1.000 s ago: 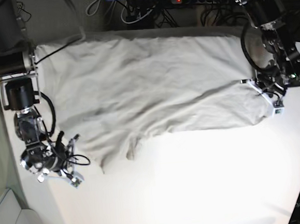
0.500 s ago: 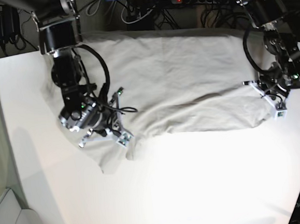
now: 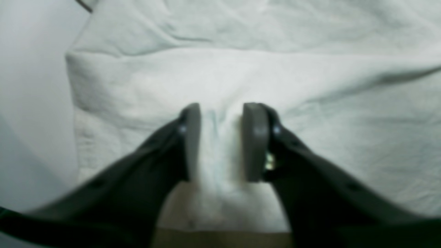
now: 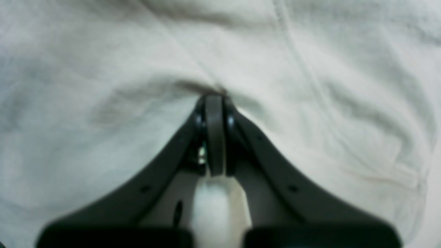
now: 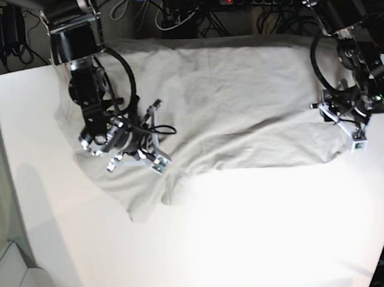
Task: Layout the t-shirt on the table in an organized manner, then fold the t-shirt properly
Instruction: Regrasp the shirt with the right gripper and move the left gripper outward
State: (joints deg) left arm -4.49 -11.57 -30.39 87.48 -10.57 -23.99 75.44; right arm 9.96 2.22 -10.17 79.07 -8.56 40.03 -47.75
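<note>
the left hand (image 3: 220,141) stands part open, its grey pads (image 3: 255,137) either side of a raised ridge of the wrinkled light grey-beige cotton t-shirt (image 5: 228,94), at 3 o'clock on the matte white table (image 5: 253,245). the right hand (image 4: 215,113), fingers pressed together, pinches a fold at 9 o'clock.

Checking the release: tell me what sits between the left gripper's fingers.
In the left wrist view, a raised pinch of the t-shirt stands between the parted fingers of the left gripper.
</note>
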